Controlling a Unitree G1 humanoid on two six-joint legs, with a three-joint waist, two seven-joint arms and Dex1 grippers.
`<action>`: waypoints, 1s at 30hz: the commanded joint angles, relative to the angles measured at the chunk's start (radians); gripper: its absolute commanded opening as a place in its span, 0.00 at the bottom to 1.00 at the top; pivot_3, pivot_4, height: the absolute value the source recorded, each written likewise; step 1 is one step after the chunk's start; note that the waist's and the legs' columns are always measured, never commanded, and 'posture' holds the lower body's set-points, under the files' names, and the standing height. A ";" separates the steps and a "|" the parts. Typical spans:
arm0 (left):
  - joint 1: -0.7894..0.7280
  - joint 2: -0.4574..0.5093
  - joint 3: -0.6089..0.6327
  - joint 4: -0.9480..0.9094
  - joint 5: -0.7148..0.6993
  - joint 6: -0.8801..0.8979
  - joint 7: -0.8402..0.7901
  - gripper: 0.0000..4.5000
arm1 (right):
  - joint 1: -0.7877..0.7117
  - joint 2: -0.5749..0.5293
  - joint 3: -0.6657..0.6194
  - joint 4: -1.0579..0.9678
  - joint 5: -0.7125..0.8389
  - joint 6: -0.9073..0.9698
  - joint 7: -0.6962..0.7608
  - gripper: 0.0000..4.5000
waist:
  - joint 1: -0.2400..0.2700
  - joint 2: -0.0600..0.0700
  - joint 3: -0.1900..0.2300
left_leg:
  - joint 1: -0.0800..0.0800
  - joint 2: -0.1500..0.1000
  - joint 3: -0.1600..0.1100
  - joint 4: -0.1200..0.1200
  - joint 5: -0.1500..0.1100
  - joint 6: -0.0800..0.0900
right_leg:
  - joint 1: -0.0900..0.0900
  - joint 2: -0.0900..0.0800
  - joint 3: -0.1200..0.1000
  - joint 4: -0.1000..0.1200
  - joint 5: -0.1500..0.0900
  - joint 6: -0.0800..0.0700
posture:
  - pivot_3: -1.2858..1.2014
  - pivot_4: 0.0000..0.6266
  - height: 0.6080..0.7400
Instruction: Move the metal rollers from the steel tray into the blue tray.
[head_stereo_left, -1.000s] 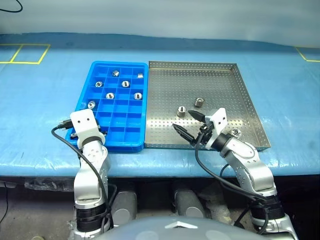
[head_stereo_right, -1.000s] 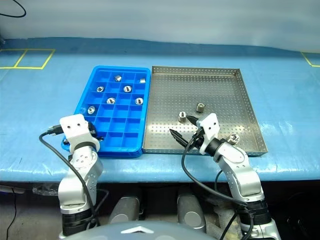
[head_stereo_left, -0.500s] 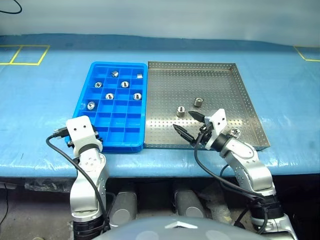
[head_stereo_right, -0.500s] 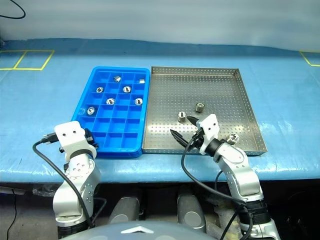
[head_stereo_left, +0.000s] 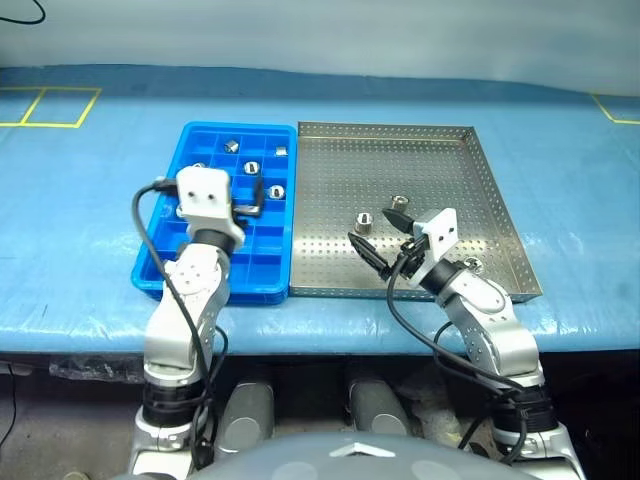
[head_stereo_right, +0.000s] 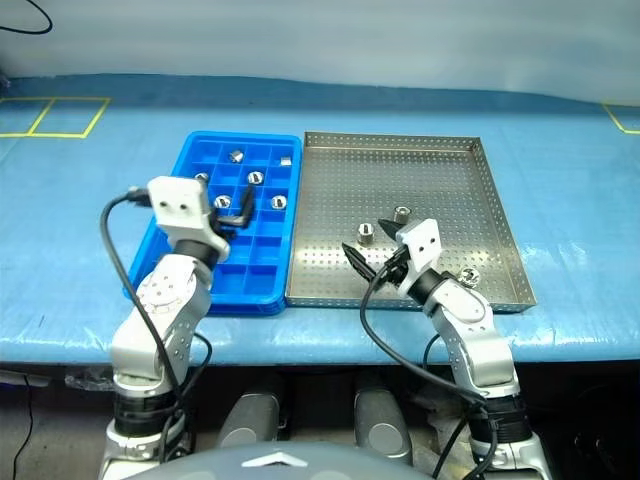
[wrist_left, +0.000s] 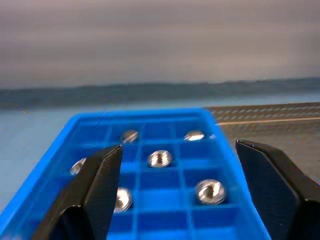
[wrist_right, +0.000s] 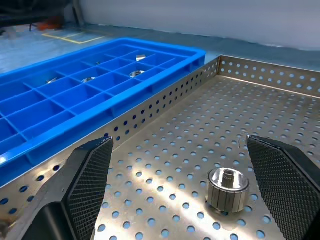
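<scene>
**Lining up on the next roller**

My right hand (head_stereo_left: 382, 237) hangs open over the grey perforated steel tray (head_stereo_left: 440, 150), jaws bracketing a shiny ringed metal roller (wrist_right: 228, 189) to pinch it. My left hand (head_stereo_right: 238, 212), fingers parted and empty, hovers above the gridded blue plastic tray (head_stereo_left: 160, 240) on the worktop's left, where several rollers sit one per compartment. No writing is legible.

Long table (head_stereo_left: 80, 230) draped in wrinkled blue sheet. Yellow tape lines (head_stereo_left: 50, 108) at its far left corner, more yellow tape (head_stereo_left: 612, 108) at far right. Pale wall (head_stereo_left: 320, 35) behind. Dark floor beneath front edge.
</scene>
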 joint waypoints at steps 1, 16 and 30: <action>-0.026 0.000 -0.027 0.060 -0.022 -0.048 -0.075 0.88 | -0.029 0.003 -0.012 -0.010 -0.034 0.026 -0.057 1.00 | -0.003 0.000 0.000 | 0.000 0.000 0.000 0.000 0.000 0.000 | 0.000 0.000 0.000 0.000 0.000 0.000 | 0.52 0.24 1.00; -0.263 -0.015 -0.174 0.492 0.024 -0.168 -0.311 0.88 | 0.049 -0.021 -0.028 -0.099 -0.034 0.073 -0.089 1.00 | -0.027 0.000 0.000 | 0.000 0.000 0.000 0.001 0.000 0.000 | 0.001 0.001 0.000 -0.001 0.000 0.000 | 0.48 0.24 1.00; -0.379 -0.095 -0.188 0.762 0.078 -0.194 -0.341 0.88 | 0.123 -0.049 -0.068 -0.182 -0.036 0.105 -0.121 1.00 | -0.076 0.000 0.000 | 0.000 0.000 0.000 0.001 0.000 0.000 | 0.001 0.001 0.002 -0.001 0.001 0.003 | 0.44 0.24 1.00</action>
